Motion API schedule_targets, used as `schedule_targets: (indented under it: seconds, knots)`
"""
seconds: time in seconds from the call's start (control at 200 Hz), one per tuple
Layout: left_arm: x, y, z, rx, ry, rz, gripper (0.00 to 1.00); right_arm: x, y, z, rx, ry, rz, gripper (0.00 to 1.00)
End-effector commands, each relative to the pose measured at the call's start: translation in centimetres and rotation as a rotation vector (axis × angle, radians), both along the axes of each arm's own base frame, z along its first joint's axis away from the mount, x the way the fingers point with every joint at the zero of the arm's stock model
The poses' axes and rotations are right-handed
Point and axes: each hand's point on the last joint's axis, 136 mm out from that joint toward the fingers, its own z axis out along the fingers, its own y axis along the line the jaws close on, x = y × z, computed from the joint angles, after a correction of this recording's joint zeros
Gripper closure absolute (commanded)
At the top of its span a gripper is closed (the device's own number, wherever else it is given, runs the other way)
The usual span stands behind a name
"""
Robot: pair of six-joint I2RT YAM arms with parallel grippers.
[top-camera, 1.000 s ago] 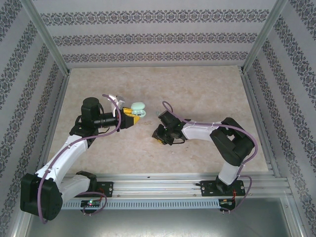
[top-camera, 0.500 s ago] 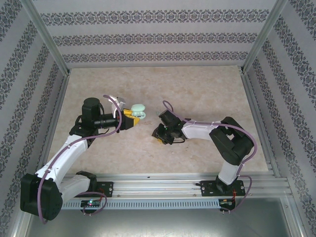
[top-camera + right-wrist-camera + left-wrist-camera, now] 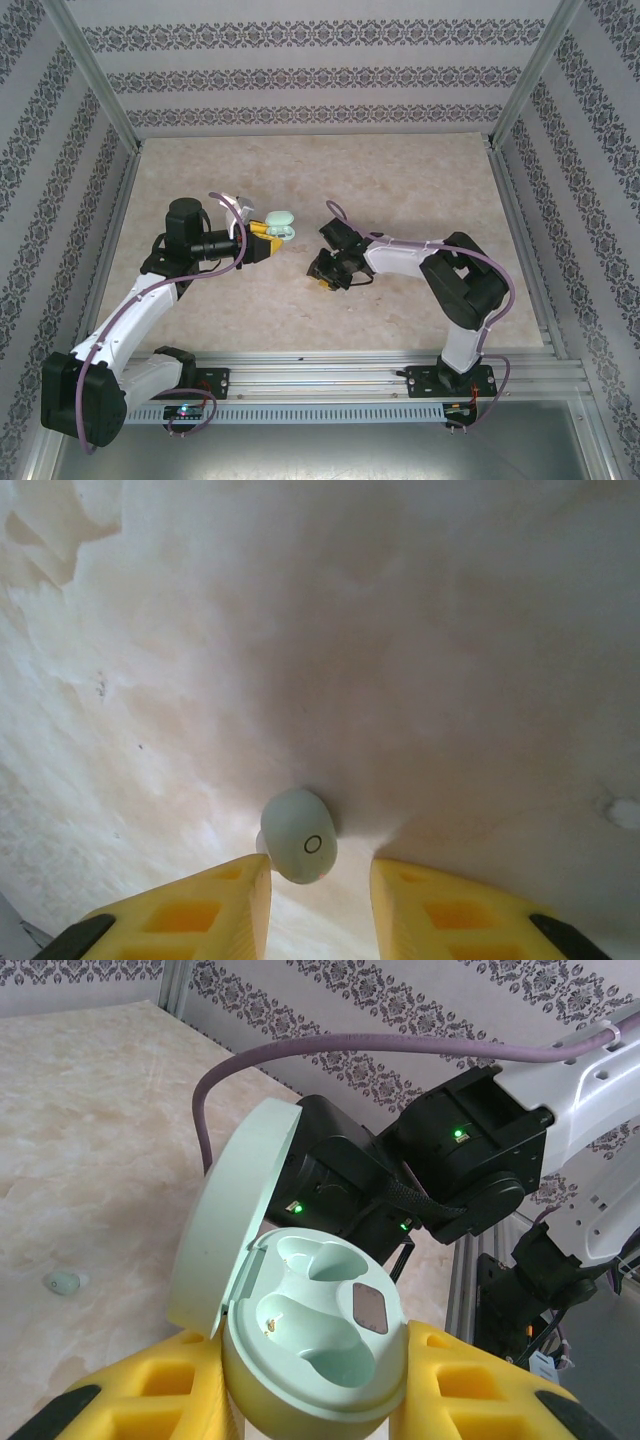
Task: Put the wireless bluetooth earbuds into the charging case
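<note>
My left gripper [image 3: 315,1405] is shut on a pale green charging case [image 3: 318,1345], its yellow fingers [image 3: 150,1395] pressing both sides. The lid [image 3: 232,1215] stands open and both sockets are empty. From above, the case [image 3: 279,221] hangs over the table at the left gripper [image 3: 266,236]. My right gripper [image 3: 320,880] is low over the table, open, with a pale green earbud [image 3: 298,835] lying between its fingertips, close against the left finger [image 3: 205,910]. Another pale green earbud [image 3: 63,1282] lies on the table, seen in the left wrist view.
The marble-patterned table [image 3: 400,180] is boxed in by patterned walls and aluminium posts [image 3: 95,80]. The right arm's black wrist [image 3: 440,1170] sits just to the right of the held case. A metal rail [image 3: 330,370] runs along the near edge.
The right arm's wrist has shifted slightly toward the far left. The left arm and the case have not moved.
</note>
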Motion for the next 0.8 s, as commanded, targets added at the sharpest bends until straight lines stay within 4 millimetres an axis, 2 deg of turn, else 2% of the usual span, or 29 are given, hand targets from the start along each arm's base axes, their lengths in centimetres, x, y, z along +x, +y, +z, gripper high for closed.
schedule_targets:
  seconds: [0.0,0.17,0.445,0.794]
  knots:
    - [0.0,0.4,1.0,-0.005,-0.038,0.003,0.80,1.7,-0.2,-1.1,-0.067,-0.064,0.033,0.67]
    - [0.1,0.3,1.0,-0.010,-0.034,0.002,0.80,2.2,-0.3,-0.6,-0.114,-0.082,0.071,0.68]
    - [0.1,0.3,0.9,-0.006,-0.036,0.001,0.80,2.4,0.5,-1.2,-0.111,-0.064,0.104,0.68]
    - [0.2,0.3,1.0,-0.004,-0.041,0.000,0.80,2.8,0.5,1.1,-0.114,-0.106,0.102,0.68]
